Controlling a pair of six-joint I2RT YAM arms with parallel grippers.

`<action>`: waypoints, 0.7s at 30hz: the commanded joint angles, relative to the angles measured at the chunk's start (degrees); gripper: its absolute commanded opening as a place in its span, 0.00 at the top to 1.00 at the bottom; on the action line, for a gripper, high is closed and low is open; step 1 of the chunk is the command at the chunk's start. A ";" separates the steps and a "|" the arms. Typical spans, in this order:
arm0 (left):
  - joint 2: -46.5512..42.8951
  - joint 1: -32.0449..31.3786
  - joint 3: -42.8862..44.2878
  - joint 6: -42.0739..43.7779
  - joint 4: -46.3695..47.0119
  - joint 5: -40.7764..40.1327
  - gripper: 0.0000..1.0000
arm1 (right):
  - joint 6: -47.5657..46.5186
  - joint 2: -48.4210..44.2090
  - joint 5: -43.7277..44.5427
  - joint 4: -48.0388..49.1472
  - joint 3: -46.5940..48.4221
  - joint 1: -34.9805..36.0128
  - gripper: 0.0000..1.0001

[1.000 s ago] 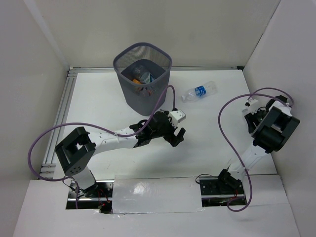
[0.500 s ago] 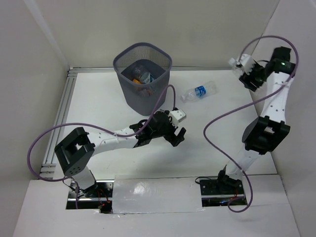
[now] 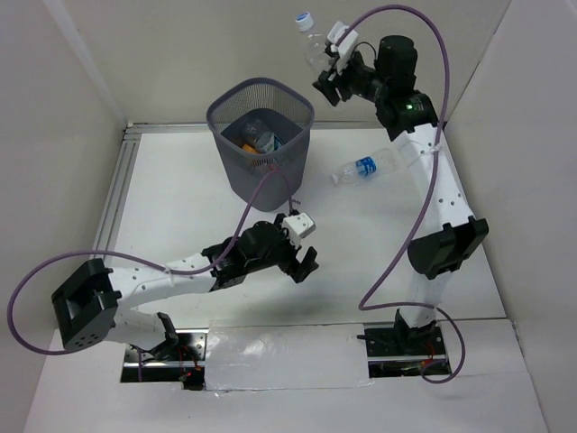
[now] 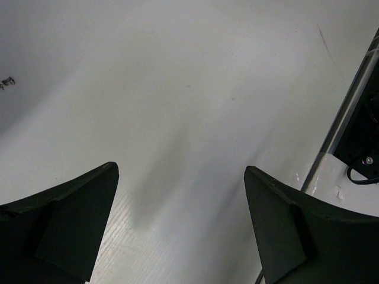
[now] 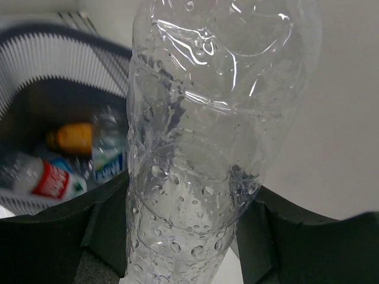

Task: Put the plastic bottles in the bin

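Plastic, clear and beaded with droplets, the blue-capped bottle [image 3: 311, 41] was pinched in the right claw [image 3: 332, 72], whose jaws were half closed around the end away from the cap. It hung high above the bin [image 3: 214, 113], apparently just past the far right corner of the rim rather than over the opening. That was the main risk: let go there, it would likely have fallen outside the bin or glanced off the rim and bounced away. The thin wall could also have buckled or slipped in so partial a squeeze, and most of the bottle's length stuck out past the fingers, so a quick swing toward the bin might have twisted it loose. Inside the bin lay an orange bottle [image 5: 74, 137], a red-labelled bottle [image 5: 50, 180] and a blue-labelled bottle [image 5: 109, 160]. They left plenty of room, so overfilling looked unlikely. One more bottle, the loose bottle [image 3: 365, 168], lay on its side on the table [image 3: 180, 198] to the right of the bin. Being round, it could have rolled if nudged. The left claw [image 3: 302, 262] was spread wide and empty, low over the table in front of the bin. Its cable [image 3: 270, 180] ran up close to the bin's front wall, where a tug might have shifted or tipped the light mesh.
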 commanded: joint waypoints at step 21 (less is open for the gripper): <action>-12.94 -1.92 -7.83 -4.03 -1.75 -9.13 0.00 | 13.47 8.23 -1.78 5.47 9.15 7.35 0.01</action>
